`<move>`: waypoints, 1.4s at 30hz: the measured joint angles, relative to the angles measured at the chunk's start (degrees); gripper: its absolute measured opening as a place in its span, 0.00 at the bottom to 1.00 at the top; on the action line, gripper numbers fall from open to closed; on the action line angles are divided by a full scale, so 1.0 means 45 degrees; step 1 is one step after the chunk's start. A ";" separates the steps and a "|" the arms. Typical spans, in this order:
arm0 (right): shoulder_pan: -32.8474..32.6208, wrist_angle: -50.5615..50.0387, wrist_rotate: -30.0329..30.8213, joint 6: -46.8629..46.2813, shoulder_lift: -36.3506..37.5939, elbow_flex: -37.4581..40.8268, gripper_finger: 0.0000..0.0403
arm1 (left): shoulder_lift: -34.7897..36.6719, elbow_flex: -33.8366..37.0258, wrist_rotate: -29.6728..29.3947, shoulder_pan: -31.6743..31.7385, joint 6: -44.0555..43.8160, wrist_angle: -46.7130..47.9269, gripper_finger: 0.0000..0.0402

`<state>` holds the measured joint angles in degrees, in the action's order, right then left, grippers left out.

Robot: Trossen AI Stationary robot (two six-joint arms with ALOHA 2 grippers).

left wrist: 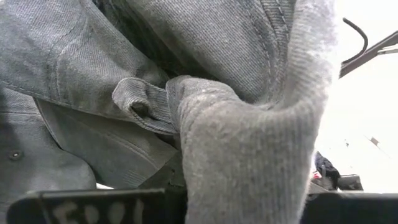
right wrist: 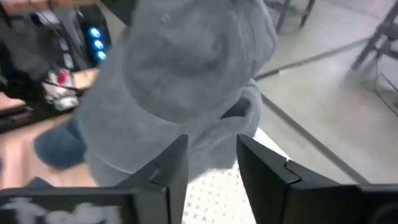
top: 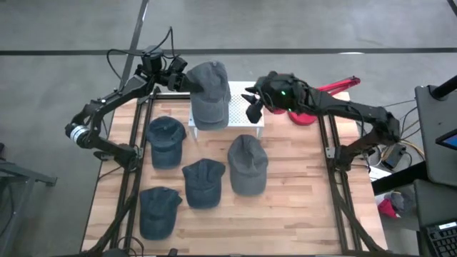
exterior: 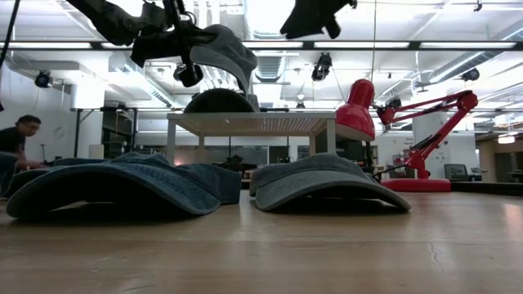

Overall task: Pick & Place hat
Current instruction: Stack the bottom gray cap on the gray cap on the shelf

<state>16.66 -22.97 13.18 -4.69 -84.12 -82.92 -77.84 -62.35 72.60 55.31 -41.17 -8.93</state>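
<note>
Hat: grey cap [top: 210,91] held above the white perforated stand [top: 239,107] at the table's far edge, long axis running far-to-near, brim toward the near side.
Left gripper [top: 178,80]: clamped on the cap's far-left edge — the nearer arm.
Right gripper [top: 255,100]: just right of the cap, fingers apart, empty.
Writing: none legible.

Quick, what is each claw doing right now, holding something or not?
Left claw: shut on the grey hat, held above the white stand.
Right claw: open, holding nothing, just beside that hat.
</note>
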 joint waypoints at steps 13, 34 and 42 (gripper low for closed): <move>0.0612 -0.1193 -0.0090 0.2477 -0.2998 -0.3353 0.46 | 0.0024 0.0000 0.0035 0.0000 -0.0391 0.0000 0.23; 0.2575 -0.1031 -0.2771 0.2173 -0.4249 -0.5235 0.44 | 0.0049 0.0000 0.1243 0.0285 0.1086 -0.0671 0.03; 0.2543 -0.1022 -0.2954 0.2127 -0.4249 -0.5220 0.43 | 0.0058 0.0000 0.1282 0.0304 0.1280 -0.1175 0.01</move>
<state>28.11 -27.57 -0.11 4.89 -103.24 -106.41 -77.58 -62.35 78.37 56.67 -35.41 -14.22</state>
